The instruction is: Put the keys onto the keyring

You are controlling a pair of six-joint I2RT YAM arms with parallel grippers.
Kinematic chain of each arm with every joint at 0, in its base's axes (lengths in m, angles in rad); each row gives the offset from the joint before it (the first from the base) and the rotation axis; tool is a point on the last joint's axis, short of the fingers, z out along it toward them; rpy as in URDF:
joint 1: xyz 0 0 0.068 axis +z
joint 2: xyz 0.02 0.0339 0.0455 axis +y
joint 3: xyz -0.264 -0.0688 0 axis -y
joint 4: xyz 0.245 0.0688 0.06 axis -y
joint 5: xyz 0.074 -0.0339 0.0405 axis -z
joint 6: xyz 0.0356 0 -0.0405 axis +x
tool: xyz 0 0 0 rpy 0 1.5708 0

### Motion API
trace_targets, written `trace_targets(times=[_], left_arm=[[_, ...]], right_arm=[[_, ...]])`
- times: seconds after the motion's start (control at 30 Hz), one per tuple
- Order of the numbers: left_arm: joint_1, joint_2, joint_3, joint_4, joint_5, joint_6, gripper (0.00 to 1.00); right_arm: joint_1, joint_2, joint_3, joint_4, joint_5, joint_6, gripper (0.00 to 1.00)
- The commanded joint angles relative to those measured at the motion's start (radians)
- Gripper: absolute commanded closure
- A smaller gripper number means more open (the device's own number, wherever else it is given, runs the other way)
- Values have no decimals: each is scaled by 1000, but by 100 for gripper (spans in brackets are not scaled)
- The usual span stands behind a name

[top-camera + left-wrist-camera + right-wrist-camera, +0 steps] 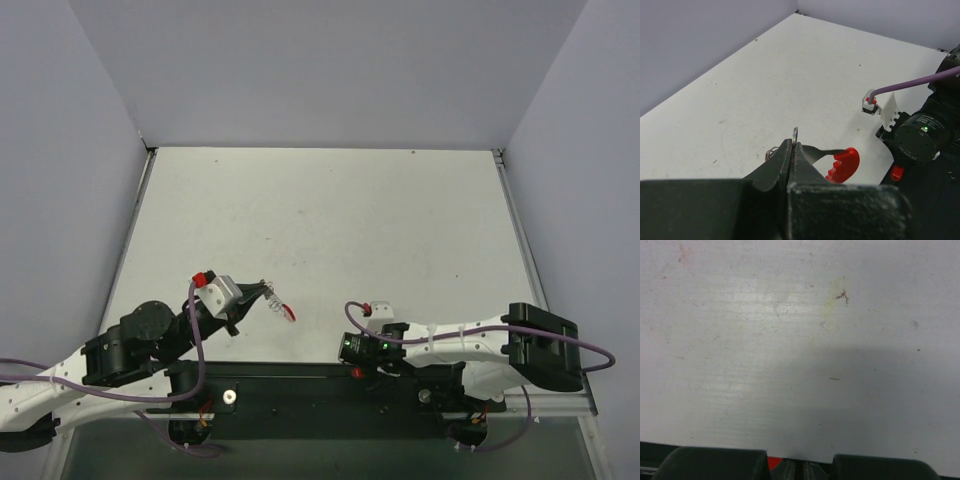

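Observation:
My left gripper (262,290) (793,145) is shut on the keyring (283,308), high above the table near its front. A thin silver ring stands up between the closed jaws, and the curved red band (845,164) hangs out to their right. A bit of silvery chain shows to their left. My right gripper (357,365) (802,471) is low at the table's front edge with its jaws closed together. The key (774,463) shows only as a red sliver beside the left finger, and as a red spot (357,372) (896,173) under that gripper. Its metal blade is hidden.
The white table (320,220) has grey walls at the left, back and right. A black base strip (300,385) runs along the near edge between the arm bases. A purple cable (920,82) loops over the right wrist.

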Motion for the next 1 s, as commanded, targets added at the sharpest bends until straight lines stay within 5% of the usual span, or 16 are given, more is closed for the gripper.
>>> trace_targets(times=[0.0, 0.2, 0.57, 0.63, 0.67, 0.77, 0.97], left_arm=[[2, 4, 57, 7, -7, -10, 100], [2, 14, 42, 16, -15, -5, 100], [2, 33, 26, 33, -26, 15, 100], [2, 40, 30, 31, -26, 18, 100], [0, 38, 30, 33, -26, 18, 100], [2, 38, 25, 39, -33, 27, 100], [2, 47, 22, 37, -36, 30, 100]], right_arm=[[48, -29, -12, 63, -69, 23, 100], [65, -218, 136, -169, 75, -6, 100], [16, -300, 171, -258, 120, -64, 100], [16, -287, 170, -252, 95, -77, 86], [16, -274, 165, -237, 86, -96, 55], [20, -242, 154, -199, 49, -126, 33], [22, -139, 134, -97, -23, -127, 33]])
